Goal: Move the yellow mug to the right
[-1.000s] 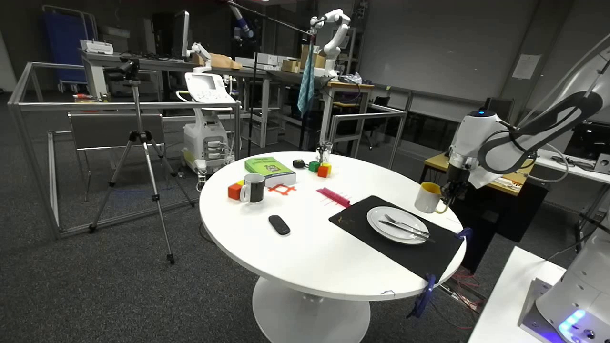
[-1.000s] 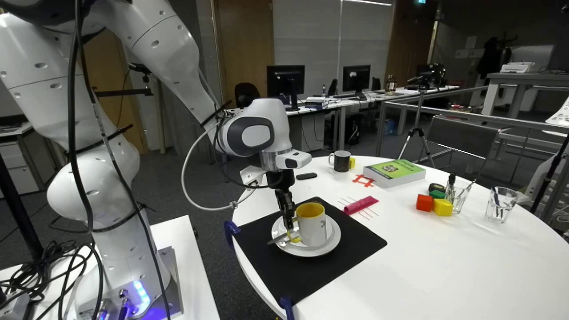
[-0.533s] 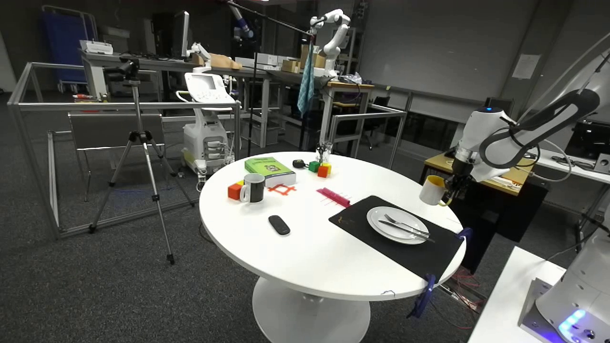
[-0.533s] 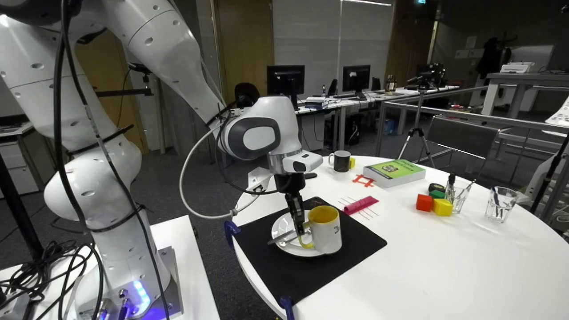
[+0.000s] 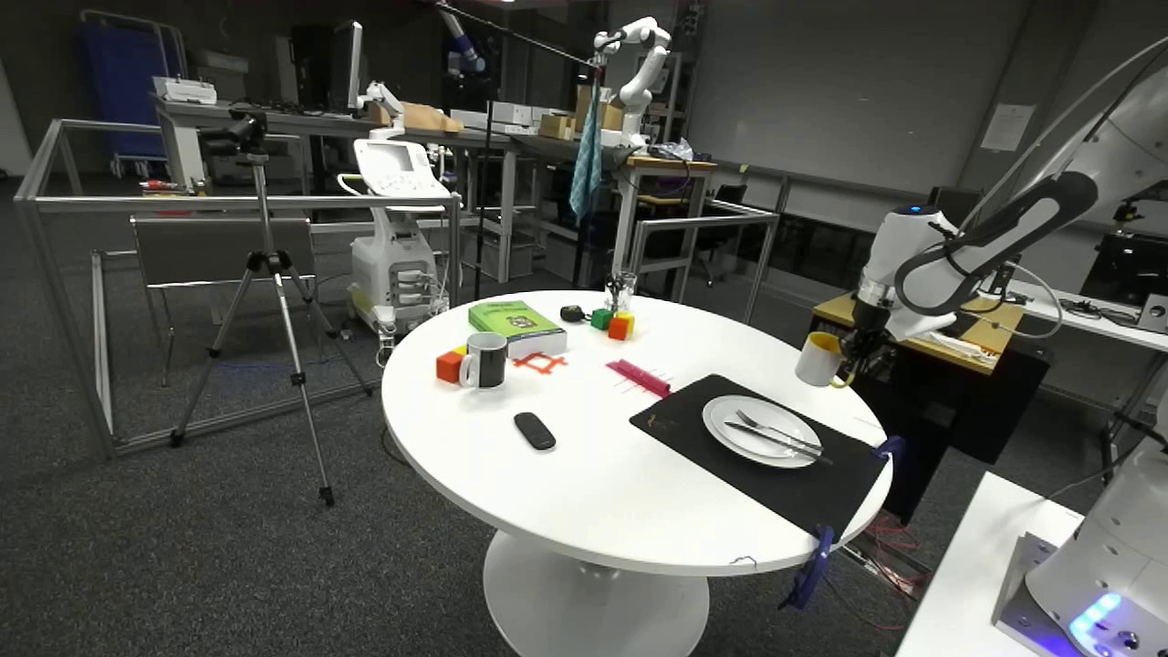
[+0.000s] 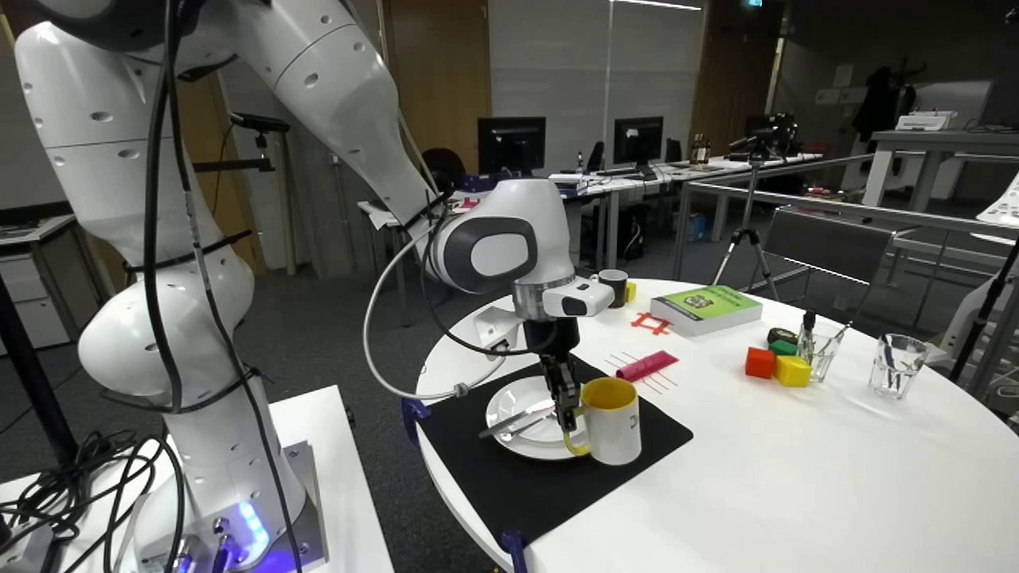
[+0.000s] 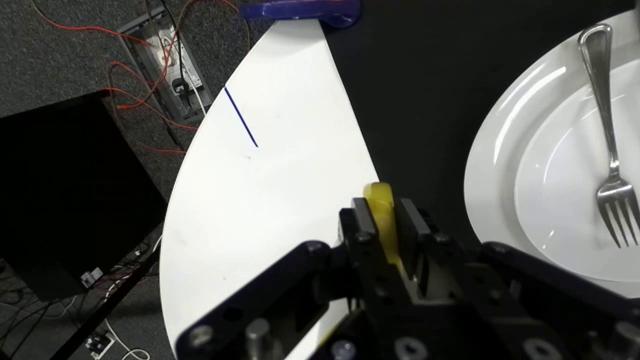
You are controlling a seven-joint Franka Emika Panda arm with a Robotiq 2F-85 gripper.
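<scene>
Since the earlier frame the pincer (image 7: 385, 211), the yellow mug (image 6: 614, 430) and the robot arm (image 6: 493, 247) have shifted together: in an exterior view they sit farther to the right, and more of the white plate (image 7: 487, 190) shows clear of the mug. The plate and the other things on the round white desk (image 5: 566, 474) lie where they did.

In the wrist view the pincer's jaws are drawn nearly together, with the mug's yellow handle (image 7: 382, 212) pinched between them. The mug hangs in the air over the desk, roughly upright, mouth up; its outside is white and its inside yellow. In the wrist view the pincer is above the line where the edge of the black mat (image 6: 525, 493) meets bare desk.

The plate sits on the mat. A fork (image 7: 615, 192) and a knife (image 5: 776, 442) lie across it, the knife reaching past the rim. Two blue clips (image 7: 300, 9) sit on the desk's edge at corners of the mat.

Near the mat lies a pink roll (image 6: 646, 366), with a thick green book (image 6: 704, 306) beyond it. A dark mug (image 5: 491, 365) stands near the book, a red block (image 5: 450, 367) just beside it. A black remote (image 5: 534, 431) lies apart. Three more blocks (image 6: 760, 364), red, yellow and green, cluster next to a glass (image 6: 824, 358); a second glass (image 6: 897, 370) stands near.
</scene>
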